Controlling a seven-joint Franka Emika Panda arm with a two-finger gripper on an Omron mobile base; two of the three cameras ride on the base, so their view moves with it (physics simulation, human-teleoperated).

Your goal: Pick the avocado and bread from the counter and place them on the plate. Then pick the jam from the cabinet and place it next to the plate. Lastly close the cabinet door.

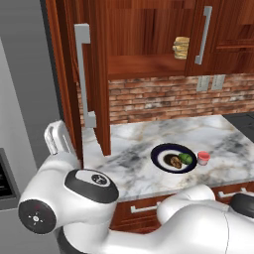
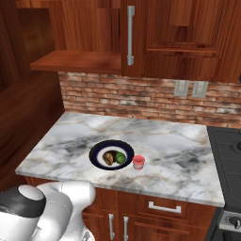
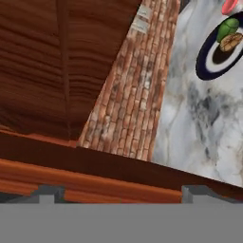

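Observation:
The plate (image 1: pixel 159 152) sits on the marble counter (image 1: pixel 134 136) with the dark-brown bread (image 1: pixel 172 160) and the green avocado (image 1: pixel 186 158) on it. Just right of the plate stands the pinkish-red jam (image 1: pixel 203 158), touching the counter. The cabinet door (image 1: pixel 101 74) stands wide open, its silver handle (image 1: pixel 83 74) facing left. My gripper (image 1: pixel 58 134) is low beside the door's outer face. In the hand view my gripper (image 3: pixel 122 193) is open, and a wooden edge of the door (image 3: pixel 118 172) runs close in front of the fingertips (image 3: pixel 47 192). Plate (image 3: pixel 209 59), avocado (image 3: pixel 228 26), bread (image 3: pixel 231 42) and jam (image 3: pixel 230 5) lie far beyond.
A stack of tan discs (image 1: pixel 181 47) rests on the open cabinet shelf (image 2: pixel 77 61). The grey fridge (image 1: pixel 22 99) stands left of the door. Behind the counter is a brick wall (image 2: pixel 141 101), and a dark stove (image 2: pixel 228 155) borders the counter on the right.

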